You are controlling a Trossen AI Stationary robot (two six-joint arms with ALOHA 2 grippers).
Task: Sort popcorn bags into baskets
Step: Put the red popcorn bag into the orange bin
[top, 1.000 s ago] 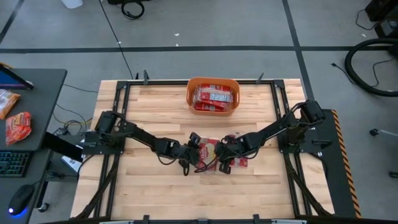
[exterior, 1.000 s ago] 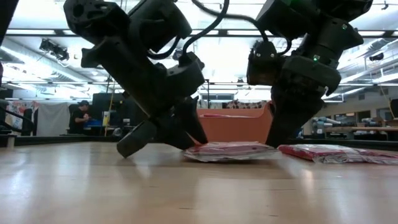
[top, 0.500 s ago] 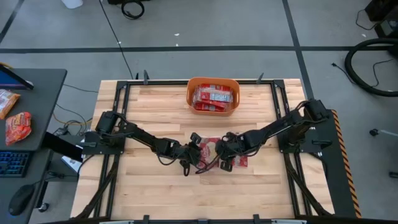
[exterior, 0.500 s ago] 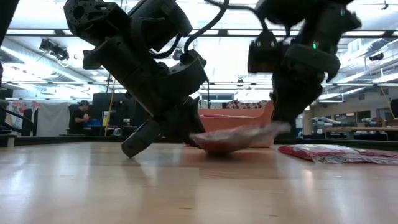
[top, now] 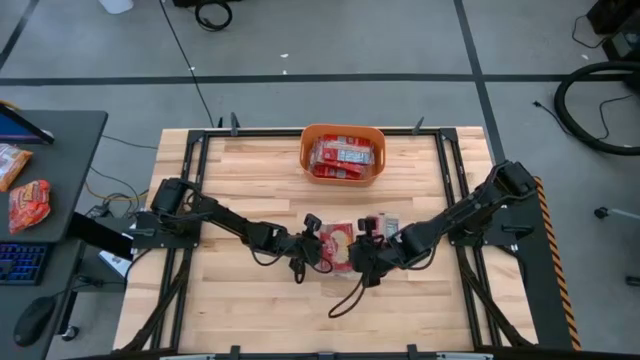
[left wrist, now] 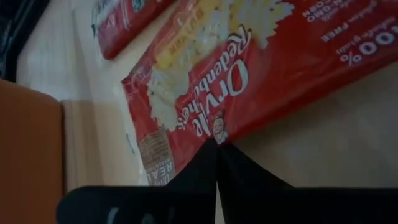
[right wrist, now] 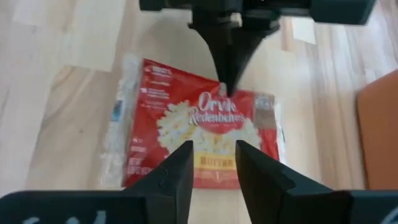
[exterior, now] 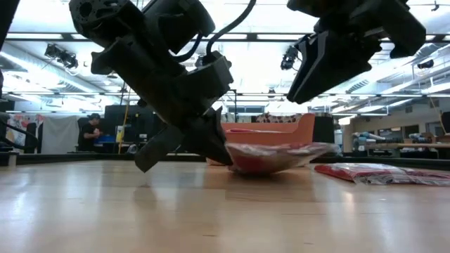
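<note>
Left pincer (top: 318, 247) sits at mid-surface in the high view, its fingers pressed together on the edge of a red popcorn bag (top: 337, 247). Just beside the bag's other side hovers the right pincer (top: 366, 254), with a second popcorn bag (top: 386, 228) partly showing past it. At the far edge of the wooden surface (top: 230, 180) stands the orange basket (top: 343, 132), holding several packets.

From the low view, the left pincer (exterior: 211, 144) clamps one end of the popcorn bag (exterior: 271, 156), which sags just clear of the surface (exterior: 211, 211). Above its far end hangs the right pincer (exterior: 309, 77), not touching it. Another bag (exterior: 383, 173) lies flat to one side, and the basket (exterior: 281, 132) shows behind.

Through the left wrist view, the two dark fingers (left wrist: 214, 171) meet on the rim of the red Orville Redenbacher's bag (left wrist: 261, 74); another packet (left wrist: 127, 25) lies beyond it.

Through the right wrist view, the right pincer's fingers (right wrist: 180, 171) stand apart over the bag (right wrist: 205, 134), while the left pincer (right wrist: 228, 46) pinches its far edge.
</note>
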